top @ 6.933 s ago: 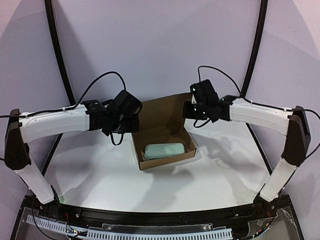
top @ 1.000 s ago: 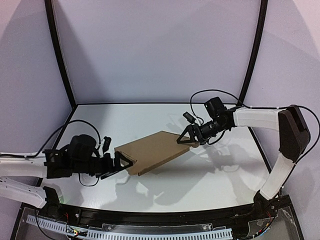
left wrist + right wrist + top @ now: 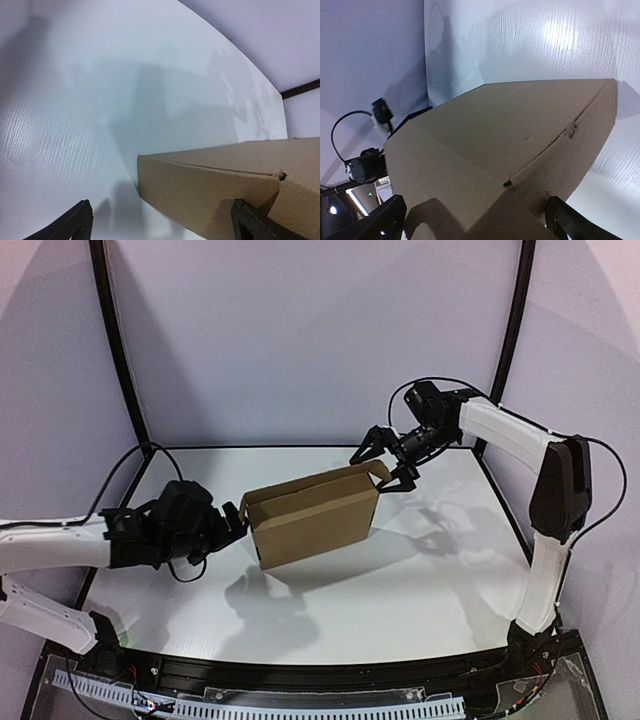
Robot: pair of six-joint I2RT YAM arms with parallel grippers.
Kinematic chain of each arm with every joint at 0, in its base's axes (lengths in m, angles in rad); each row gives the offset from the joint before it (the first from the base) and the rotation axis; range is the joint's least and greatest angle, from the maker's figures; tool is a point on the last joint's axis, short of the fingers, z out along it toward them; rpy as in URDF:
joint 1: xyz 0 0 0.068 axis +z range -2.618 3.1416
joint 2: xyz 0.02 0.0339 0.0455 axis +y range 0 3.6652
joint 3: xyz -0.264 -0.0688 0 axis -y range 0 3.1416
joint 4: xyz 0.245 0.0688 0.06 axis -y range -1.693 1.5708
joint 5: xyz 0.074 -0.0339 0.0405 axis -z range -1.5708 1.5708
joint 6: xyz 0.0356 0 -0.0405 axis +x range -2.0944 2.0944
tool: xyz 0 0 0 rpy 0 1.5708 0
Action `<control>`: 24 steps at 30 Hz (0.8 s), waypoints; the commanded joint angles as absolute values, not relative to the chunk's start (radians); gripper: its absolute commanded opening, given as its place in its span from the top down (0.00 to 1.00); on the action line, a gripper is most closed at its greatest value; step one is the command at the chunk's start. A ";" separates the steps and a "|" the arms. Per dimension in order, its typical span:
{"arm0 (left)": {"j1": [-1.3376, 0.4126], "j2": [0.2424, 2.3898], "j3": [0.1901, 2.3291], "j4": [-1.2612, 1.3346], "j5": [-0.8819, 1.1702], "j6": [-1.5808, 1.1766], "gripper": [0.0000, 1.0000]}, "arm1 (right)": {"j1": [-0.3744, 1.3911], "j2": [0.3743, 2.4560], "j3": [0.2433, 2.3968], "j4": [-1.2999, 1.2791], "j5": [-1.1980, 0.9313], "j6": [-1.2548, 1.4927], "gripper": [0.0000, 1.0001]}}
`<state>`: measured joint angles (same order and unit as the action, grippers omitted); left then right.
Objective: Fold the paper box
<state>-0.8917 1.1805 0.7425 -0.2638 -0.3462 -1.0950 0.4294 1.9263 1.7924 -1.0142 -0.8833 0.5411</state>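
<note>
The paper box point(image 3: 310, 522) is closed up and stands on one long side in the middle of the white table, leaning a little. My left gripper point(image 3: 236, 522) is at its left end and open. In the left wrist view the box's corner point(image 3: 215, 185) reaches in between the fingers of this gripper point(image 3: 162, 225), against the right one and apart from the left one. My right gripper point(image 3: 384, 467) is open at the box's upper right corner. The right wrist view shows the brown panel point(image 3: 490, 135) filling the gap of that gripper point(image 3: 475, 225).
The white table point(image 3: 420, 590) stretches in front of and behind the box. Black frame posts point(image 3: 120, 350) rise at the back corners before the pale walls. A black rail point(image 3: 320, 680) runs along the near edge. The left arm's wrist point(image 3: 365, 165) shows beyond the box.
A second ago the box lay flat; now it stands on its long side. The right gripper has risen and moved back. The left gripper has lifted and come in toward the box's left end.
</note>
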 commanded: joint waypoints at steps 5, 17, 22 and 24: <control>-0.863 1.295 0.819 -0.167 -0.264 -1.107 0.01 | 0.476 2.003 1.840 -1.027 -1.040 0.572 0.02; -0.861 1.213 0.851 -0.376 -0.332 -0.999 0.01 | 0.416 1.926 1.761 -0.839 -0.912 0.532 0.02; -0.861 1.182 0.884 -0.504 -0.331 -0.921 0.01 | 0.408 1.886 1.740 -0.828 -0.815 0.471 0.02; -0.861 1.166 0.887 -0.524 -0.324 -0.892 0.01 | 0.399 1.873 1.734 -0.838 -0.745 0.455 0.02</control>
<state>-0.8558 1.2160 0.8539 -0.4374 -0.3489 -0.9791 0.4099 1.9293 1.7535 -0.8745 -0.8589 0.5129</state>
